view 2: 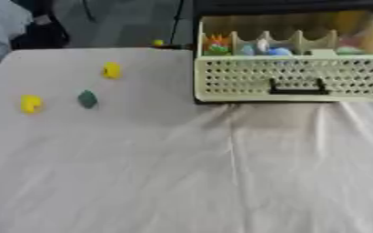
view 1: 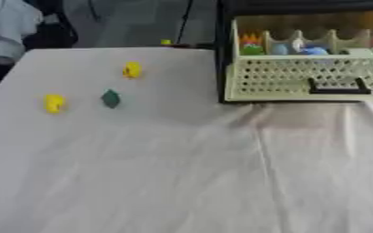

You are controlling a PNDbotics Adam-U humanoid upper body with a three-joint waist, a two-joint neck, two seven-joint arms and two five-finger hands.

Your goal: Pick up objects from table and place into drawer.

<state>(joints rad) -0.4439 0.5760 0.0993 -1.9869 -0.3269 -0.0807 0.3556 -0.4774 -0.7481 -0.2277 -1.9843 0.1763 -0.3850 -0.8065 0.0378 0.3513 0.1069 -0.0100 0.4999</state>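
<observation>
- Wrinkled white cloth covers the counter (view 1: 182, 182), bare across its near half; neither robot hand appears in either view, so their state cannot be told.
- Cream perforated drawer (view 2: 285, 77) stands open at the far right, small colourful items already in its compartments.
- Two yellow objects (view 1: 132, 70) (view 1: 54, 103) and a green object (view 1: 110, 98) wait far left, well apart from the drawer.
- Judged: between picks; next, a hand must reach one of them.

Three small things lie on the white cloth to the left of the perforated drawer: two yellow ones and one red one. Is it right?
Not quite. The third thing is dark green, not red, as the left eye view shows. Two yellow things do lie left of the drawer.
</observation>
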